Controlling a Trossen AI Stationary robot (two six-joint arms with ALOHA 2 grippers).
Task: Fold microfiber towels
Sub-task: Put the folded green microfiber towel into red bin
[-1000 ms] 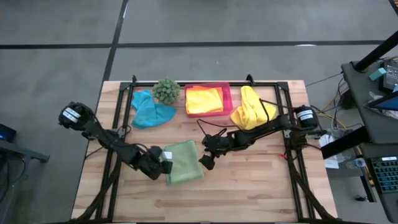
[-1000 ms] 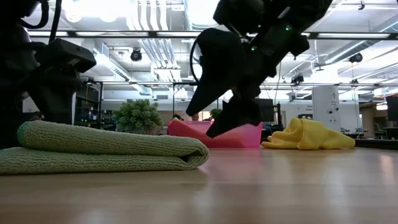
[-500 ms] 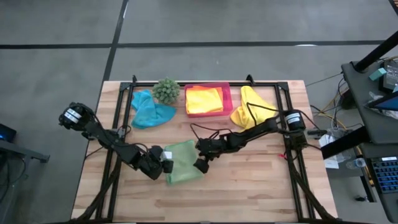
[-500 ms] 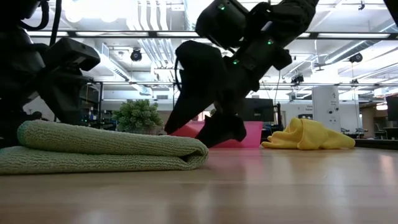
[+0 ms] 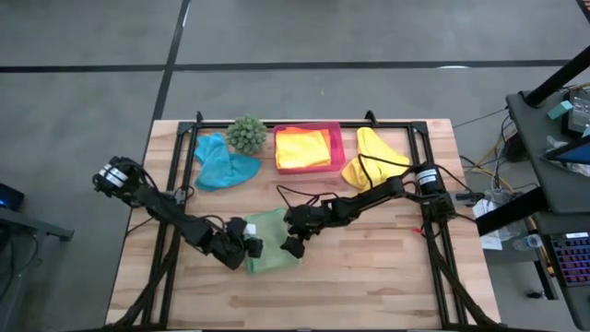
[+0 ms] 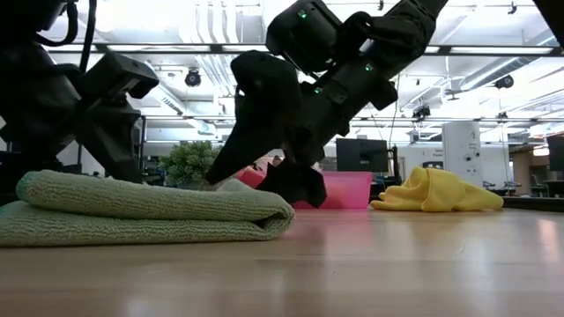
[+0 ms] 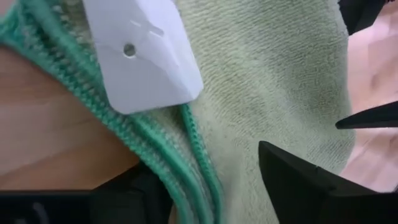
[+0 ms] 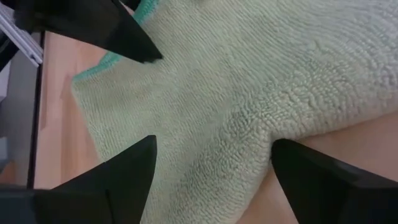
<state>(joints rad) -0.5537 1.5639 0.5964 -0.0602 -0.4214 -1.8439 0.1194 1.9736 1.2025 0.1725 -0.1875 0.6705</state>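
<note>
A light green towel (image 5: 270, 242) lies folded on the wood table, its rounded fold (image 6: 280, 217) toward the right arm. My left gripper (image 5: 249, 248) is open at the towel's left edge, where green-stitched hems and a white label (image 7: 142, 53) show between its fingers (image 7: 205, 168). My right gripper (image 5: 293, 245) is open at the towel's right edge, its fingers on either side of a bulge of cloth (image 8: 214, 142). A teal towel (image 5: 224, 164) and a yellow towel (image 5: 371, 161) lie crumpled at the back. A folded yellow towel (image 5: 302, 148) lies in the pink tray (image 5: 338, 145). My left gripper has the towel's stitched hem edge (image 7: 200, 186) between its open fingers, coming slanting down from the table's left. Whether a finger (image 7: 298, 183) touches the cloth I cannot tell. My right gripper straddles the towel's right edge (image 8: 249, 134), slanting down from the right. Whether its fingers touch I cannot tell.
A small spiky green plant (image 5: 246, 135) stands at the back between the teal towel and the tray. A black frame (image 5: 417, 138) runs along the table's back and sides. Bare wood lies in front of the green towel (image 5: 350, 286).
My right gripper has gone toward the table's left and down, from beside the green towel onto its right edge. My left gripper has sunk and edged right over the towel's left edge. The towel has stayed where it was.
</note>
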